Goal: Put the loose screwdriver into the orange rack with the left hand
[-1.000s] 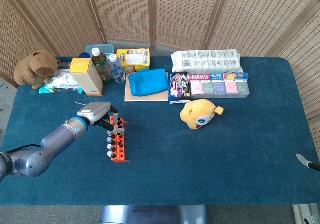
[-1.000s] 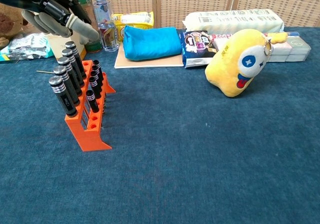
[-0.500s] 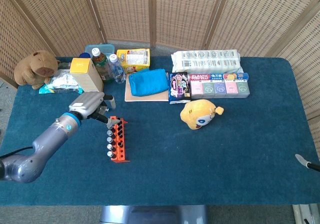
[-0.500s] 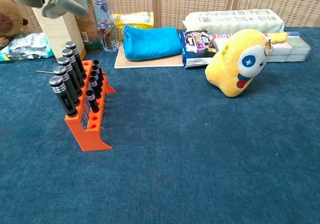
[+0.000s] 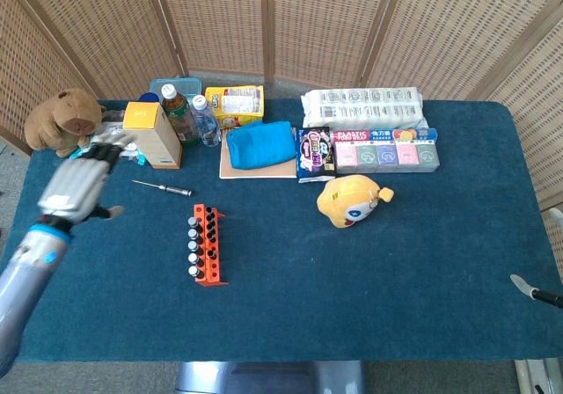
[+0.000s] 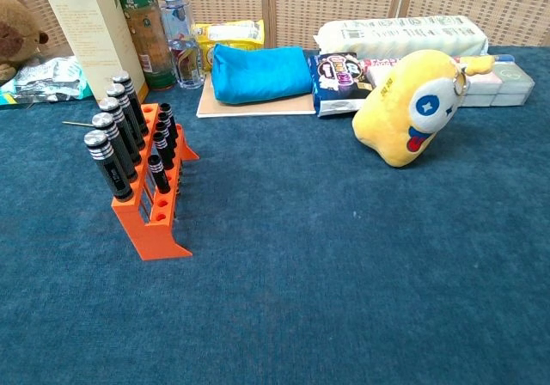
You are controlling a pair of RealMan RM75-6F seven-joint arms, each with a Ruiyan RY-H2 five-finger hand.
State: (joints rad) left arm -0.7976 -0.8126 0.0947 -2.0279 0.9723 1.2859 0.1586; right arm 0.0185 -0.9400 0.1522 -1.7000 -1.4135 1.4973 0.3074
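Left hand (image 5: 81,183) now pulled back from the orange rack (image 5: 207,246) to the table's left edge, fingers spread and empty, loose screwdriver (image 5: 163,186) lying on the blue cloth just behind the rack, right hand (image 5: 532,292) barely in frame, fingers' state unclear.

Left hand (image 5: 81,186): withdrawn from above the orange rack (image 5: 208,244) toward the left bench edge, fingers spread, holding nothing; gone from the chest view.
Loose screwdriver (image 5: 163,187): uncovered, lying on the bench beyond the rack.
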